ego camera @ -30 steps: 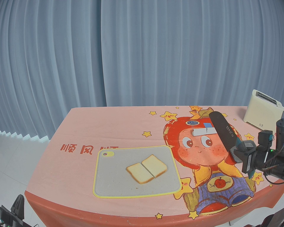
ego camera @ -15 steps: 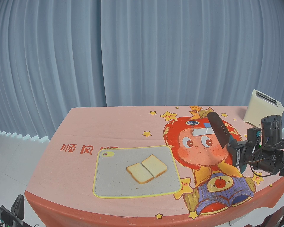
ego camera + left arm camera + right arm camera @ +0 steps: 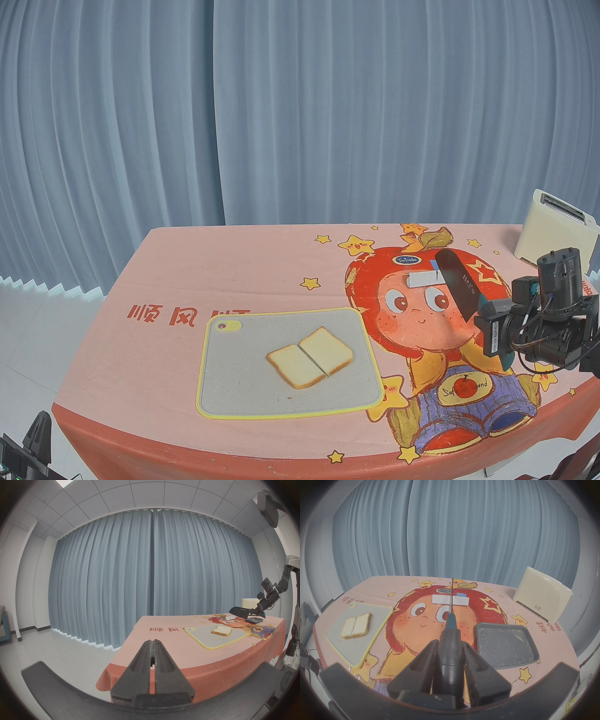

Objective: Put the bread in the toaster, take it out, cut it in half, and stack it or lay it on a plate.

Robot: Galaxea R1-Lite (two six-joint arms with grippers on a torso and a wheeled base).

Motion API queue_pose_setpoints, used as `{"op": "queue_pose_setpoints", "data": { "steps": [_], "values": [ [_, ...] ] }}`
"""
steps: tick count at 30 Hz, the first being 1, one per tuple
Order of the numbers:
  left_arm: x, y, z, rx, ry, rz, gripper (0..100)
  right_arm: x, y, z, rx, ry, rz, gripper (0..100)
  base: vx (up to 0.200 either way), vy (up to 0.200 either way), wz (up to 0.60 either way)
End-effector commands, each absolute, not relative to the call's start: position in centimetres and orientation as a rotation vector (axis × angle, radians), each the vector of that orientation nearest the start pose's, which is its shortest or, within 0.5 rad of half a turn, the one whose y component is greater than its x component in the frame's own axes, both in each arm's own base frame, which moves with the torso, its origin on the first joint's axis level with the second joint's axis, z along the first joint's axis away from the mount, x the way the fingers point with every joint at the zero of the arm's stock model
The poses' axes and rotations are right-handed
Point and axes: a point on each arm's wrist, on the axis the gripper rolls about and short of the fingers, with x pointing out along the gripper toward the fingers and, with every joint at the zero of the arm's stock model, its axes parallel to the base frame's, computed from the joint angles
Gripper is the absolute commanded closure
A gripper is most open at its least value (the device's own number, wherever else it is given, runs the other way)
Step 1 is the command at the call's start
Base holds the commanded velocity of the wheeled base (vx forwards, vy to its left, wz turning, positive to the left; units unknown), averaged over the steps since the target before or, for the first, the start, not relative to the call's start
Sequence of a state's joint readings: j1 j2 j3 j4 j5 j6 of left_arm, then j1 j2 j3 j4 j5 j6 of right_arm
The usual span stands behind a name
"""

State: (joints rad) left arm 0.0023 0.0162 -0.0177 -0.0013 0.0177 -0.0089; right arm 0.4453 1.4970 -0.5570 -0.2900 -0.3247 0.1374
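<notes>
Two halves of a bread slice lie side by side on a grey cutting board with a yellow rim near the table's front. They also appear in the right wrist view as bread on the board. My right gripper hovers over the right part of the table, shut on the handle of a dark knife whose blade points up and away. From the wrist, that gripper holds the knife edge-on. My left gripper is shut and empty, low beyond the table's left front corner.
A cream toaster stands at the far right corner. A dark grey tray lies on the right side, in front of the toaster. A white and blue tape strip is stuck mid-table.
My right arm has shifted left with the knife and its wrist has turned; the blade's tip sits slightly lower. Bread and board have not moved.
</notes>
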Motion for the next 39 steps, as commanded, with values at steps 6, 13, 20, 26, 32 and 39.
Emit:
{"op": "queue_pose_setpoints", "data": {
  "steps": [6,13,20,26,32,39],
  "values": [
    [-2.3,0.0,7.6,-0.009,0.001,0.02,100,20.8,9.1,13.5,-0.122,0.633,0.07,100,0.0,0.0,0.0],
    [-2.3,0.0,7.6,-0.009,0.001,0.02,100,21.2,9.0,13.3,-0.118,0.63,0.062,100,0.0,0.0,0.0],
    [-2.3,0.0,7.6,-0.009,0.001,0.021,100,21.6,9.2,13.0,-0.114,0.618,0.058,100,0.0,0.0,0.0],
    [-2.2,0.0,7.6,-0.009,0.003,0.021,100,21.7,9.2,13.0,-0.114,0.617,0.059,100,0.0,0.0,0.0],
    [-2.3,0.0,7.6,-0.009,0.001,0.021,100,22.0,9.4,12.5,-0.121,0.632,0.058,100,0.0,0.0,0.0],
    [-2.2,0.0,7.6,-0.009,0.003,0.021,100,22.2,9.4,12.4,-0.121,0.638,0.052,100,0.0,0.0,0.0]
  ]
}}
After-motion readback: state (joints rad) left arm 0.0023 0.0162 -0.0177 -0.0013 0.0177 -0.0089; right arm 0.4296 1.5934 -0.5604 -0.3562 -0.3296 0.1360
